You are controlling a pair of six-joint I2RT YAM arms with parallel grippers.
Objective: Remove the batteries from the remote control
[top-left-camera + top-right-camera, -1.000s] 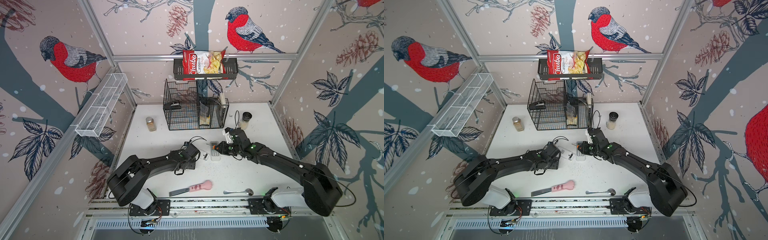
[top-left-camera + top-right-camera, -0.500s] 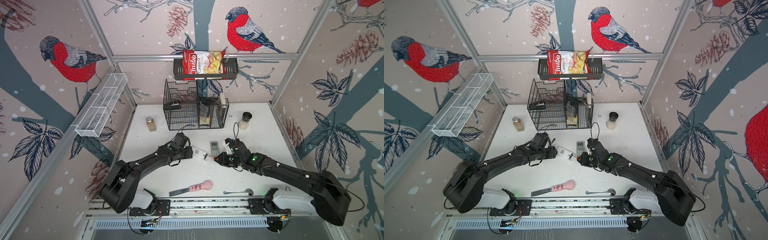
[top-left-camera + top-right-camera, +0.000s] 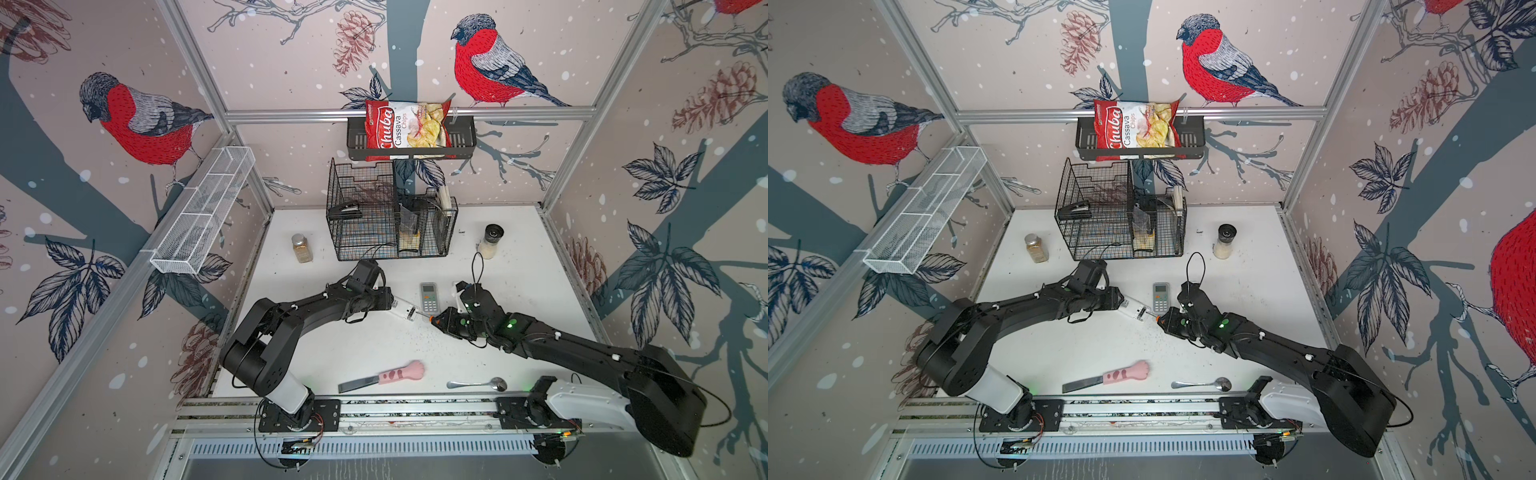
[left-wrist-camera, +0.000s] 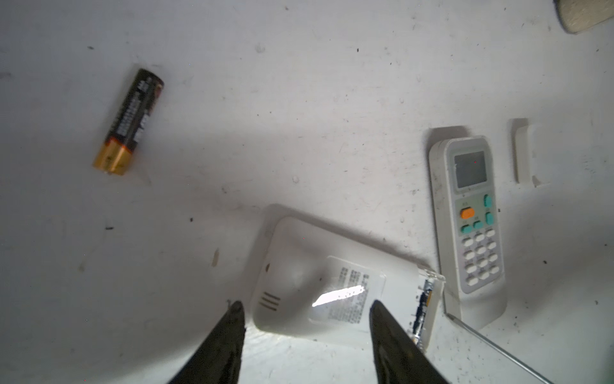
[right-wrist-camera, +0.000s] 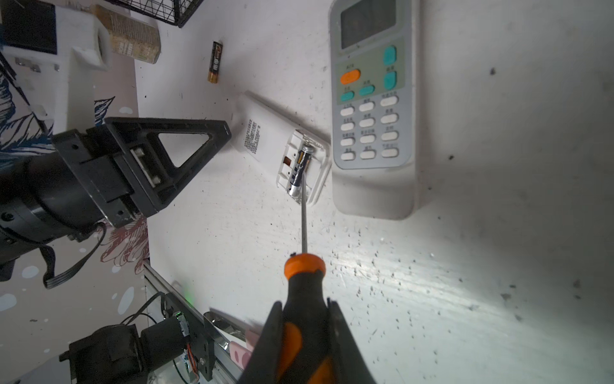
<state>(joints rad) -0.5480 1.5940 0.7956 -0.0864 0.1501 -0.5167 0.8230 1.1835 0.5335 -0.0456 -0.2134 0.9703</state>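
Note:
A white remote control (image 3: 402, 309) (image 5: 265, 136) lies face down with its battery bay uncovered. In the bay sits one of the batteries (image 5: 299, 166), black with metal ends. Another battery (image 4: 129, 121) (image 5: 215, 61) lies loose on the table. My left gripper (image 4: 306, 305) (image 3: 390, 302) is open, its fingers straddling the remote's closed end. My right gripper (image 5: 305, 302) (image 3: 446, 325) is shut on an orange-and-black screwdriver (image 5: 304, 266). The screwdriver's shaft reaches toward the bay, its tip just short of the battery.
A second remote (image 3: 429, 297) (image 4: 468, 212) lies face up right beside the first, with a flat white piece (image 4: 528, 153) past it. A pink-handled knife (image 3: 390, 376) and a spoon (image 3: 478, 384) lie near the front rail. A wire basket (image 3: 390, 224) and two jars (image 3: 302, 248) (image 3: 490, 241) stand at the back.
My right gripper carried the screwdriver down and brought its tip close to the remote's bay. My left gripper pulled back to the remote's other end and its jaws narrowed.

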